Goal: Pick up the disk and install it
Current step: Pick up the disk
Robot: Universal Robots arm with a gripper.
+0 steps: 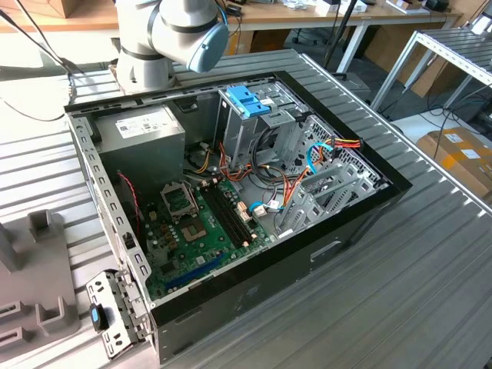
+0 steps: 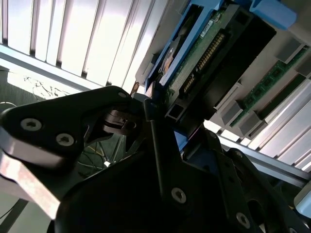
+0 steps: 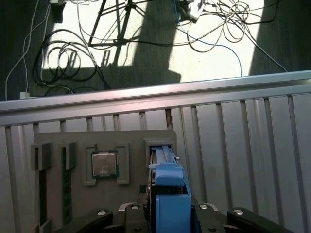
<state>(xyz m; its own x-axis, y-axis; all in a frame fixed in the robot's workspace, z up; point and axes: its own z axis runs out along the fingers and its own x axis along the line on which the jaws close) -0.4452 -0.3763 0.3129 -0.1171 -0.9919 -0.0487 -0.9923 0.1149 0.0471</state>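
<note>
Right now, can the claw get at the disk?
Probably yes. In the first wrist view the claw sits right up against the disk, which stands on edge in a slot of the grey fixture, and nothing lies between them.

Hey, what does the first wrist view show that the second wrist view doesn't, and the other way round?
First wrist view: a processor chip seated in the grey holder tray. Second wrist view: a green circuit board and connector pins on the disk. Both: the disk's blue rails, the gripper right at it, and the ribbed metal table.
</note>
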